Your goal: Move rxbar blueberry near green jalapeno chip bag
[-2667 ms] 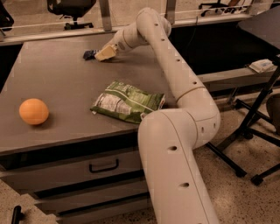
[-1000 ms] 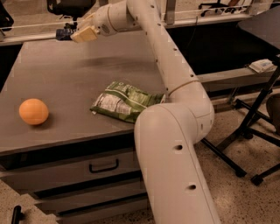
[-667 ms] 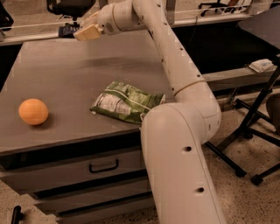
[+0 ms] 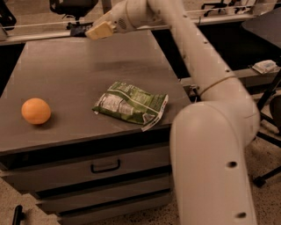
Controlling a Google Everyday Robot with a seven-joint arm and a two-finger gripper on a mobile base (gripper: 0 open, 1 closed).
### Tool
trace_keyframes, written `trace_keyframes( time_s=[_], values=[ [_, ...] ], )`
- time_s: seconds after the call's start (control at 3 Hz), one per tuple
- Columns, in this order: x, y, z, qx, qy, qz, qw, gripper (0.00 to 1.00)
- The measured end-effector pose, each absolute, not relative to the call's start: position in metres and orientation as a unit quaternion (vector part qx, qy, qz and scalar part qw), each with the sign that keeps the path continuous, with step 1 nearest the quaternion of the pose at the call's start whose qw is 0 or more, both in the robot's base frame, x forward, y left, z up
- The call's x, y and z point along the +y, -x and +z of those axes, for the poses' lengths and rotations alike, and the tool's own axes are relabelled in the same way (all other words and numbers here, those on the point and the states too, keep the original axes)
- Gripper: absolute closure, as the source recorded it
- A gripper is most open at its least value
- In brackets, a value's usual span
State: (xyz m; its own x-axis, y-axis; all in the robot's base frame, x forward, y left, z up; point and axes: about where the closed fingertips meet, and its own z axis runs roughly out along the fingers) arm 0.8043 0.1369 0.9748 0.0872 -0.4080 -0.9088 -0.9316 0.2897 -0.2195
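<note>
The green jalapeno chip bag (image 4: 131, 104) lies flat and crumpled on the grey table, right of its middle, with the white label panel facing up. My gripper (image 4: 91, 32) hangs above the table's far edge, well behind the bag. It is shut on the rxbar blueberry (image 4: 78, 30), a small dark bar that sticks out to the left of the tan fingers (image 4: 101, 30). The bar is held off the table surface.
An orange ball-like fruit (image 4: 36, 110) sits on the table's left side. The table (image 4: 57, 74) is a drawer cabinet with a handle (image 4: 105, 167) in front. My arm (image 4: 197, 57) arches over the right side. An office chair (image 4: 72, 6) stands behind.
The gripper lifted the bar off the table's far part and carried it up and left. Over the last second it has drifted slightly back to the right.
</note>
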Motion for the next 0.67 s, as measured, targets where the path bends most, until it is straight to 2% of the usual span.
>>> trace_keyframes(
  time_s=[0.33,0.67],
  values=[
    [0.108,-0.769,0.979,0.649,0.536,0.243,0.482,1.00],
    [0.072,-0.724,0.973,0.660,0.555,0.250,0.441,0.77]
  ],
)
